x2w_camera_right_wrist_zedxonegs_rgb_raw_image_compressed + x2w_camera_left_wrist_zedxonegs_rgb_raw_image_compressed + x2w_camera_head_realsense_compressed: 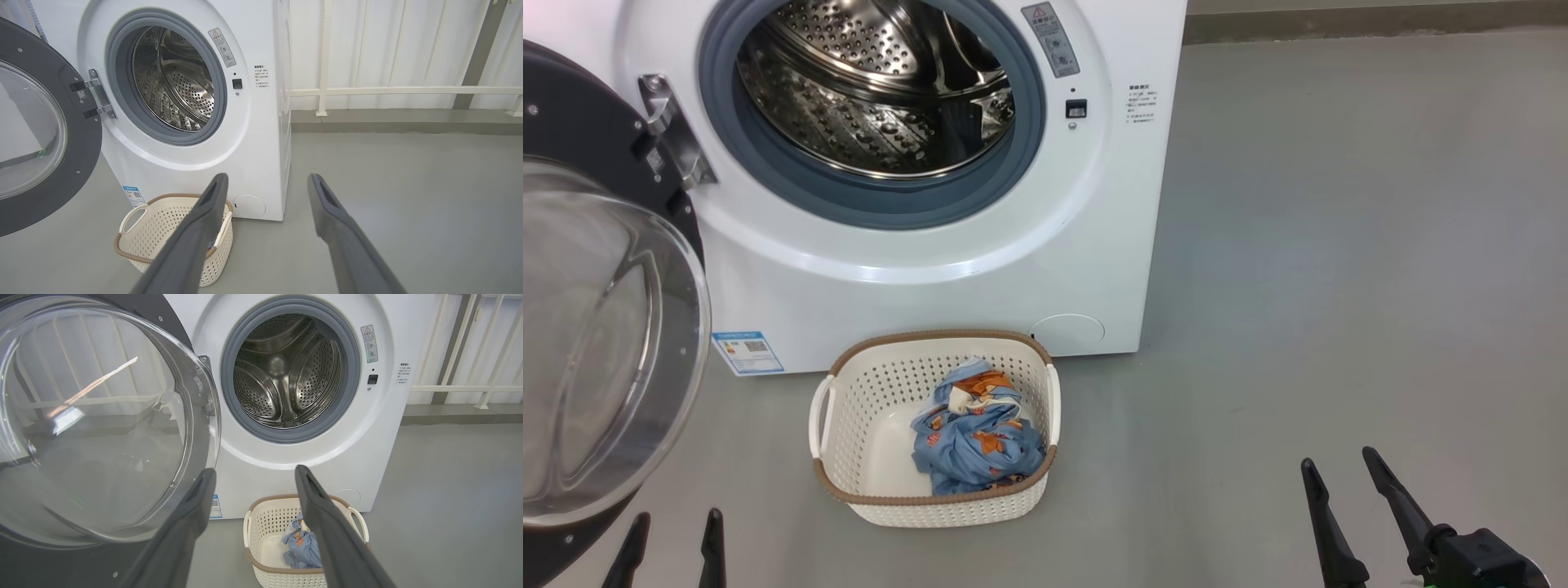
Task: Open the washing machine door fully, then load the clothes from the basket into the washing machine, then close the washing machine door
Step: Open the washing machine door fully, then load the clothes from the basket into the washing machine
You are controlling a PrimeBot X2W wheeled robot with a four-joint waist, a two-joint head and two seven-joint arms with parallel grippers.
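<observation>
The white washing machine point(915, 286) stands with its steel drum point(874, 90) exposed. Its black-rimmed glass door point(596, 343) is swung wide to the left on its hinge point(674, 131). On the floor in front sits the cream basket point(849, 408) holding the blue printed clothes point(976, 433). My left gripper point(674, 523) is open at the lower left, beside the door's lower rim, nothing between its fingers. My right gripper point(1339, 465) is open at the lower right, well right of the basket. In the left wrist view the door point(94, 424) bulges close by and the clothes point(300, 547) lie in the basket point(265, 522).
Grey floor point(1339, 245) spreads to the right of the machine. A white railing point(367, 90) and a low kerb point(408, 122) run behind it. A blue label sticker point(747, 351) marks the machine's lower left front.
</observation>
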